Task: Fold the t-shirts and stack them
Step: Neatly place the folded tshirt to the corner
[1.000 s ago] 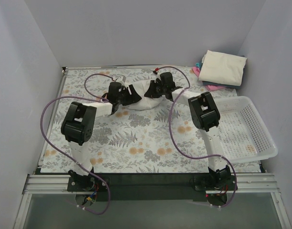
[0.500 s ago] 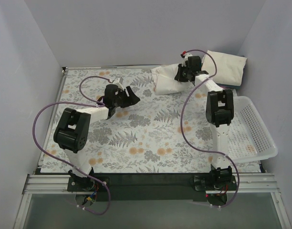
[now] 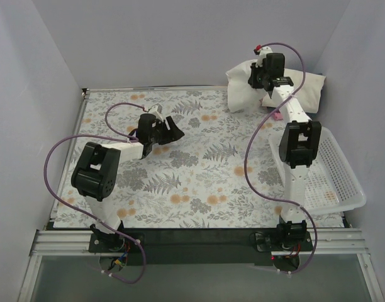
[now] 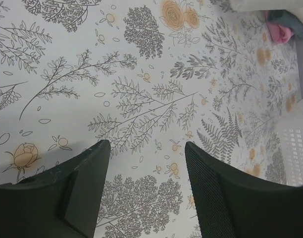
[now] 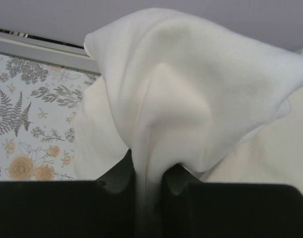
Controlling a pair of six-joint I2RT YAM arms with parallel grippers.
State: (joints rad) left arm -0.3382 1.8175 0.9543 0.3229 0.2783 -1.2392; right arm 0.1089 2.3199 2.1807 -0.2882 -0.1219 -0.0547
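Cream cloth t-shirt (image 5: 191, 84) bunches softly in right pincer (image 5: 148, 182).

The table (image 3: 199, 182) is covered with a white cloth (image 4: 141, 74) printed with grey ferns and orange roses. Plain pale grey walls close it in on three sides: a back wall (image 3: 180, 44), a left wall (image 3: 29, 126) and a right wall (image 3: 365, 82). Along the near edge run a black strip (image 3: 192, 236) and silver metal rails (image 3: 199, 257). The light is soft and even, with faint shadows.
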